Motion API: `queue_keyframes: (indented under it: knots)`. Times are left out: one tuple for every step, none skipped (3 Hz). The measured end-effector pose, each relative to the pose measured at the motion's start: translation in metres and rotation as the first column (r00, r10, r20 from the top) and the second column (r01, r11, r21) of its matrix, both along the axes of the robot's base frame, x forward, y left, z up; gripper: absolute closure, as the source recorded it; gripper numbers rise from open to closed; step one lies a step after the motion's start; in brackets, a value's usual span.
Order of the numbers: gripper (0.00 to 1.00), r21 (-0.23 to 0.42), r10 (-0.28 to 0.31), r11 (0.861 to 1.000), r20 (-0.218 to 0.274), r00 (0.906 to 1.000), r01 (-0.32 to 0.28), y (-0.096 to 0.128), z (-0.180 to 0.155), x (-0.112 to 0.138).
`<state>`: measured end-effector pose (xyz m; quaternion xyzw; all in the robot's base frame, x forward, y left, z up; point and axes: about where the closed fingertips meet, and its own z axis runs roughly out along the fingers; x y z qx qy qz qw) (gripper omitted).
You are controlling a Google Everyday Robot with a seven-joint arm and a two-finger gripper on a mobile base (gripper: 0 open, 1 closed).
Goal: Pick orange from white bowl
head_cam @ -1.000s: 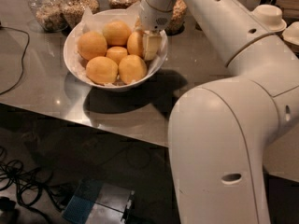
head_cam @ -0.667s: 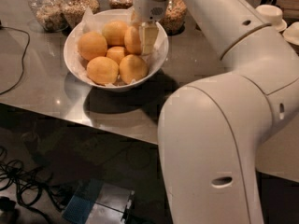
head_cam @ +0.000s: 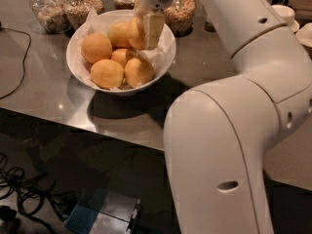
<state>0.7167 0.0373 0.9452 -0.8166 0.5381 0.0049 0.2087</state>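
Over the upper right part of the white bowl point(head_cam: 79, 75), near the top centre of the frame, we find the gripper point(head_cam: 146, 36) higher and a little further left than it was a second ago, when it sat low against the bowl's right rim. The orange point(head_cam: 135, 33) beside it has travelled with it: it now rides above its neighbours and partly overlaps the fruit behind, still over the bowl and not yet clear of the rim. We read that as a grasp that has taken, with the lift just begun. The jaws look closed on this orange, one cream pad flat on its right flank, the other hidden behind the fruit, so we judge the hold from the shared motion. The other large oranges and the smaller orange point(head_cam: 122, 56) lie as they did on the crinkled paper. The bowl itself has not shifted on the table point(head_cam: 44, 99), which suggests the fruit is coming away cleanly.

As for writing, we can read none: the glass jars point(head_cam: 48, 6) at the upper left carry no label we can make out, the white arm point(head_cam: 234, 145) shows no logo, and the stack of small dishes point(head_cam: 285, 13) at the upper right is plain
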Motion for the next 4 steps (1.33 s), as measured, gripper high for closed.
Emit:
queue_keyframes:
  knots:
    - [1.00, 0.246, 0.008, 0.969, -0.043, 0.9990, 0.003, -0.017, 0.020, -0.022]
    - [1.00, 0.492, 0.057, 0.870, -0.076, 0.9955, -0.012, -0.025, 0.044, -0.063]
    - [1.00, 0.661, 0.150, 0.748, -0.096, 0.9840, -0.050, -0.024, 0.076, -0.134]
    - [1.00, 0.733, 0.243, 0.674, -0.102, 0.9646, -0.092, -0.022, 0.091, -0.211]
